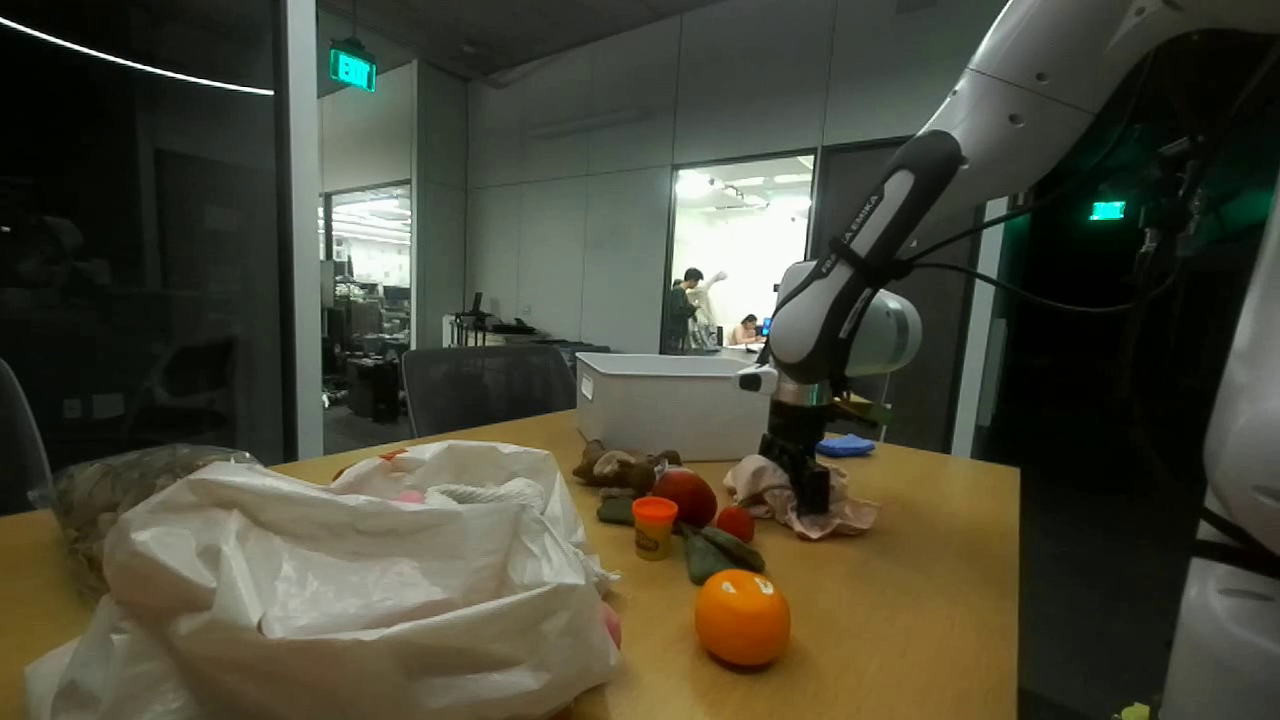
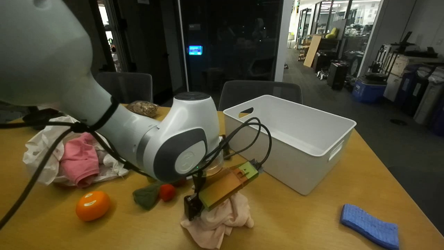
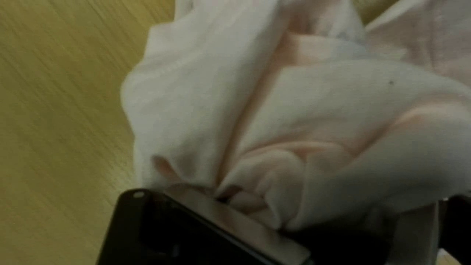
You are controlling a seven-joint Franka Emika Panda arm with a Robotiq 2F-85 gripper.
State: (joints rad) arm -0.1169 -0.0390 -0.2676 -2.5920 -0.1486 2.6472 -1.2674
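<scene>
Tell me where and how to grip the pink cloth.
Best taken, I'd judge, by the bunched folds of the pink cloth, from above: they stand proud of the table, while one edge lies flatter. The pincer points down with folds between its fingers.

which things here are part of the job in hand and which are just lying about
In hand:
crumpled pale pink cloth
black pincer, fingers either side of the cloth's folds

Seemingly just lying about:
rounded glossy orange fruit-shaped item
flat blue textured strip
small yellow orange-lidded tub
</scene>
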